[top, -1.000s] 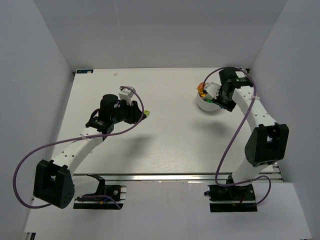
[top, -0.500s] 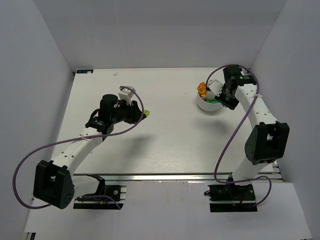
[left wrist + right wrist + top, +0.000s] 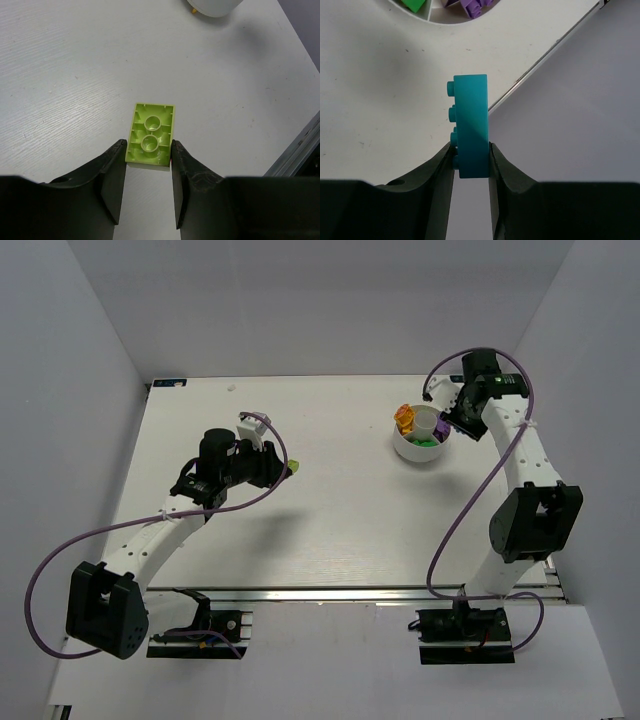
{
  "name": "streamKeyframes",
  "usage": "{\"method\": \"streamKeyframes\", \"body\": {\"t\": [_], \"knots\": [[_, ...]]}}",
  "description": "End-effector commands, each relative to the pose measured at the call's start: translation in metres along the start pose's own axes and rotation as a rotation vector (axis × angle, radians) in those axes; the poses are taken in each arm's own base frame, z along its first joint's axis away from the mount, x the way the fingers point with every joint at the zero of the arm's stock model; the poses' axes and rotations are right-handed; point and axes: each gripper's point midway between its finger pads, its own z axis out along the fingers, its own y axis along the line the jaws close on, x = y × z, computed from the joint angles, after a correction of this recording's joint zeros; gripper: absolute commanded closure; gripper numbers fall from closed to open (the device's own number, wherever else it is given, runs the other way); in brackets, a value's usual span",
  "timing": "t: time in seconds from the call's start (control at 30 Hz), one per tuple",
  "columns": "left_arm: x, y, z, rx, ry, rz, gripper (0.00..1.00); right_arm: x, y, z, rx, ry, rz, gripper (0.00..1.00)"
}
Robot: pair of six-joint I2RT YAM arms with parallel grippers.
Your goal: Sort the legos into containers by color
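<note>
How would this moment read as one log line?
left end effector: shut on pale green brick | right end effector: shut on cyan brick, near bowl

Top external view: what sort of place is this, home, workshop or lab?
Probably a lab test cell: a bare white table boxed in by plain white walls, a left arm and right arm mounted at its near edge, a bowl of toy bricks.

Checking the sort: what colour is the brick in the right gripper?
Teal-cyan; the brick, clamped in the right gripper, shows best in the right wrist view.
</note>
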Motion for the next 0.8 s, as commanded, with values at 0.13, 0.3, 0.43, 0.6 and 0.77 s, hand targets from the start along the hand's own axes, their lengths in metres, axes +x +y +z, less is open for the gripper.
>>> {"method": "streamKeyframes", "body": {"t": [0.13, 0.3, 0.43, 0.6, 0.77], "knots": [[-0.006, -0.004, -0.007, 0.007, -0.029, 0.029, 1.0, -0.002, -0.016, -0.001, 0.006, 0.003, -0.034, 1.0], [-0.007, -0.005, -0.008, 0.005, -0.03, 0.031, 1.0, -0.003, -0.026, 0.0, 0.021, 0.002, -0.028, 1.0], [-0.007, -0.005, -0.008, 0.007, -0.032, 0.033, 1.0, -0.005, -0.032, 0.001, 0.023, 0.002, -0.033, 1.0], [-0.006, -0.004, -0.007, 0.006, -0.027, 0.031, 1.0, -0.007, -0.036, 0.008, 0.017, 0.019, -0.044, 1.0], [-0.006, -0.005, -0.007, 0.008, -0.028, 0.035, 1.0, -0.008, -0.042, 0.011, 0.026, 0.027, -0.053, 1.0]]}}
